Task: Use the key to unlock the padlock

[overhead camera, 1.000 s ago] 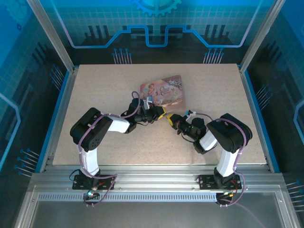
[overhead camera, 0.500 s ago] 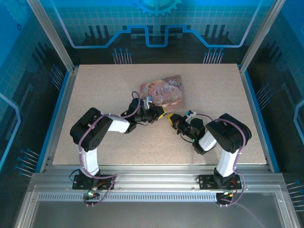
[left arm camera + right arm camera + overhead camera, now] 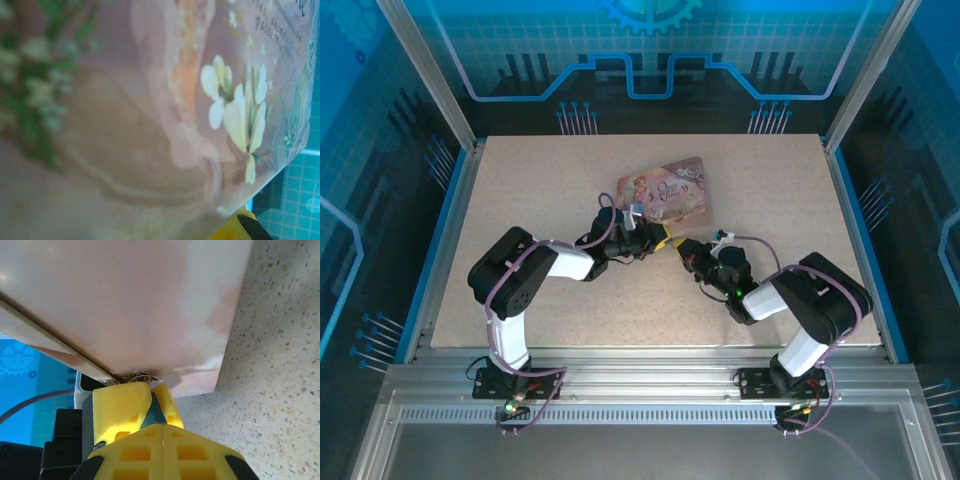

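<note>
The right gripper (image 3: 162, 432) is squeezing its two yellow fingers flat together, tight shut. Just past their tips, the left gripper (image 3: 152, 397) is holding its yellow fingers close, with a thin dark slit between them. I cannot tell what they are pinching. Small silver rings (image 3: 140, 375) are poking out right at the left fingertips, touching the bottom edge of the pink tin (image 3: 125, 305). I cannot tell where the padlock is sitting. The tin is looming just beyond both sets of fingers, and the speckled table (image 3: 280, 365) is stretching out to their right.
</note>
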### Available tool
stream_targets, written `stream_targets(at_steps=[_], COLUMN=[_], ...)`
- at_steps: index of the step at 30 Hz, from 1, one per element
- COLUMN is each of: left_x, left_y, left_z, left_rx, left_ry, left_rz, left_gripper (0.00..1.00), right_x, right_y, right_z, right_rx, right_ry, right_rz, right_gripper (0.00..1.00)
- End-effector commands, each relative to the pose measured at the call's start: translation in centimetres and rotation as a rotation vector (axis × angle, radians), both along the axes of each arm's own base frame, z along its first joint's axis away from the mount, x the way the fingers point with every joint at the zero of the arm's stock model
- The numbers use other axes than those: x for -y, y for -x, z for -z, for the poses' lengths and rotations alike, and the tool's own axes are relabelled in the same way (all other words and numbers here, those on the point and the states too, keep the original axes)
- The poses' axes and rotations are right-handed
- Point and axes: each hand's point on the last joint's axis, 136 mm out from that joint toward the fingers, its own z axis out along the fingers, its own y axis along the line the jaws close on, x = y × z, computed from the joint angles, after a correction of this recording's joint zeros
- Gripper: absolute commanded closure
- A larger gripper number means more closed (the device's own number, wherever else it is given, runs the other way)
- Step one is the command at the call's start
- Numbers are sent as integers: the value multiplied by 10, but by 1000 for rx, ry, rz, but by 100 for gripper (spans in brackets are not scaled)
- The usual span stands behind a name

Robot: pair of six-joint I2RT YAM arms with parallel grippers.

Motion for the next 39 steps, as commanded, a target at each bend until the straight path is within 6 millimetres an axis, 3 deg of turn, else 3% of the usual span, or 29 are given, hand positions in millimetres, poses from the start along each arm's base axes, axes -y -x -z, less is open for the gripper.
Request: stream_targets(at_steps=[1,10,25,39], left_x=[17,18,15,15], left_y=[22,20,16,18], left_z=[-4,-5,-2,-1], left_rx=[-46,-52,-63,-68], left_ry=[45,42,26,35], left_rz=[95,82,51,47], left_gripper=[89,89,89,90], right_x=[-2,-4,-8,-12], right_y=[-4,-3,-3,-19], right_z=[-11,-10,-26,-26], right_rx=[59,86,144,109], right_ry=[87,193,270,119], right_rz=[7,3,16,75], right_gripper=[100,100,100,100])
